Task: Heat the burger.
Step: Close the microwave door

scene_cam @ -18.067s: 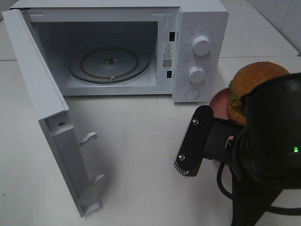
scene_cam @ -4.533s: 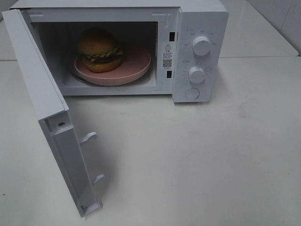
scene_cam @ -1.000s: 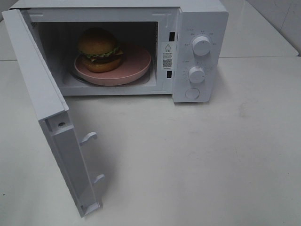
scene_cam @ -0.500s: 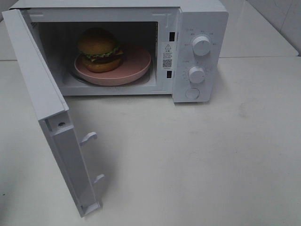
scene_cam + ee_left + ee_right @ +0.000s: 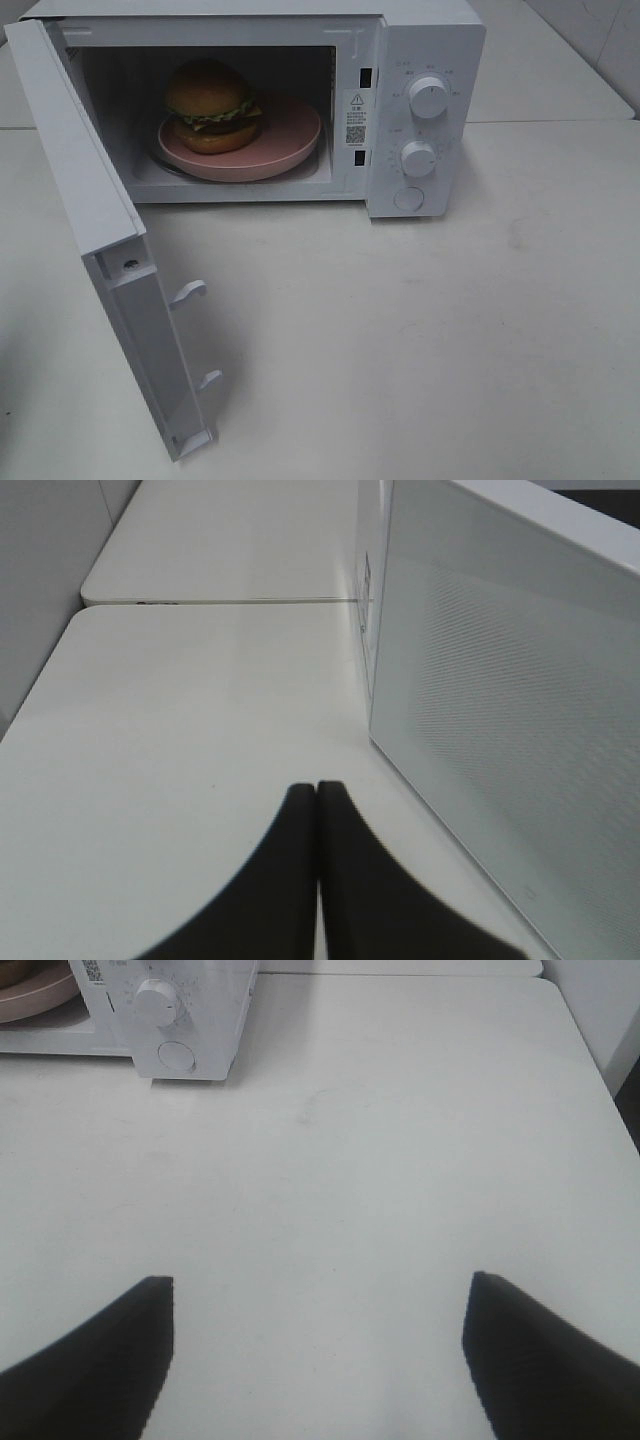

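Left claw (image 5: 317, 792): my two dark fingers are pressed flat together with nothing between them. They hang over the white table (image 5: 450, 340), just beside the outer face of the door (image 5: 500, 720).
Right claw (image 5: 318, 1285): my fingers are spread wide and hold nothing. They sit over the table, well apart from the microwave (image 5: 425, 40).
Door: it is swung fully open at the left of the high view, with its two latch hooks pointing to the right. Its lower corner reaches the bottom left of the frame.
Control panel: two round knobs (image 5: 429, 97) are stacked on the right front of the microwave, with a round button (image 5: 408, 199) beneath them. The print around the knobs is too small to read.
Cavity: it holds a round pink plate (image 5: 290, 135) lying flat on the floor of the oven.
Burger (image 5: 208, 100): it is inside the cavity, on the left part of the plate. It stands upright with the bun dome on top, so its stack axis is vertical. It is round, so no side reads as longer. The lettuce frill and dark patty edge face the opening.
Hard to make out: the back of the burger and the far rim of the plate are in shadow. My right wrist view catches only a sliver of the plate at its upper left corner. My left wrist view shows none of the cavity.
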You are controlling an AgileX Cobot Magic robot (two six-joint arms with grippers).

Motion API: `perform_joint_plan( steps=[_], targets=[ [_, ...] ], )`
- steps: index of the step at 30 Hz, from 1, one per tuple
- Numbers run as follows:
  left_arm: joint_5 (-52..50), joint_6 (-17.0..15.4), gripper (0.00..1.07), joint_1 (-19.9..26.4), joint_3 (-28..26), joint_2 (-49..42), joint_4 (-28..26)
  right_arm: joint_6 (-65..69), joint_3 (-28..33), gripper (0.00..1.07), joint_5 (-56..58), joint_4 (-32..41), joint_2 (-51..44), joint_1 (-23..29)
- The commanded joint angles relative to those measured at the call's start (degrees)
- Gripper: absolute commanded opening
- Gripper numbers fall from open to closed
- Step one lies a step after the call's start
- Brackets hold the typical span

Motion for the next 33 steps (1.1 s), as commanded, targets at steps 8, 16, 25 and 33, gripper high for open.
perform_joint_plan(
  steps=[8, 16, 25, 33],
  targets=[
    [-28.6, -0.3, 0.00, 0.1, 8.3, 10.0, 0.9, -0.2, 0.1, 0.76, -0.6, 0.1, -1.5, -0.4],
    [-40.3, -2.9, 0.00, 0.1, 9.7, 20.6, 4.8, -0.2, 0.1, 0.76, -0.6, 0.1, -1.5, -0.4],
    [-46.3, -6.7, 0.00, -1.7, 7.4, 33.1, 11.6, -0.2, 0.1, 0.76, -0.6, 0.1, -1.5, -0.4],
    [-50.8, -6.7, 0.00, -6.2, 5.4, 40.9, 16.0, -0.2, 0.1, 0.76, -0.6, 0.1, -1.5, -0.4]
  ],
)
